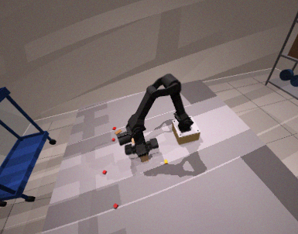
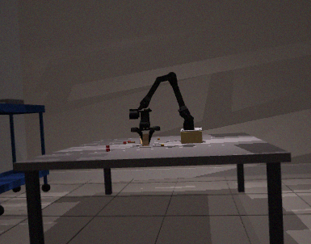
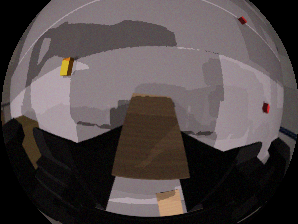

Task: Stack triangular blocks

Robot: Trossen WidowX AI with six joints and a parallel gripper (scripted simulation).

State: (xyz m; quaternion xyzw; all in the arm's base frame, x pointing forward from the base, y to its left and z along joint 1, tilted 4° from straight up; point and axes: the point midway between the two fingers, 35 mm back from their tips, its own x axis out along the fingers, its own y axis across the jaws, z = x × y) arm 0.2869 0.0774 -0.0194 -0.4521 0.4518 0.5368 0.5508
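Observation:
A wooden triangular block [image 1: 145,159] [image 2: 145,140] [image 3: 151,152] stands between the fingers of my gripper [image 1: 143,156] [image 2: 145,135] [image 3: 149,131], which is shut on it. The block is at or close to the table top [image 1: 194,217] [image 2: 235,151]; whether it touches is too small to tell. A second, lighter wooden block [image 1: 132,140] [image 3: 170,202] is behind the gripper, partly hidden by the arm in the top view and cut by the gripper body in the wrist view. Its sloped face cannot be made out. The two blocks are apart.
A small yellow block [image 1: 166,161] [image 2: 162,145] [image 3: 66,67] lies right of the gripper. Small red cubes [image 1: 104,172] [image 1: 115,206] [image 1: 113,139] [image 3: 266,108] lie to the left and front. Another tan piece [image 1: 118,132] lies behind left. The arm's box base [image 1: 188,138] [image 2: 191,136] is at right.

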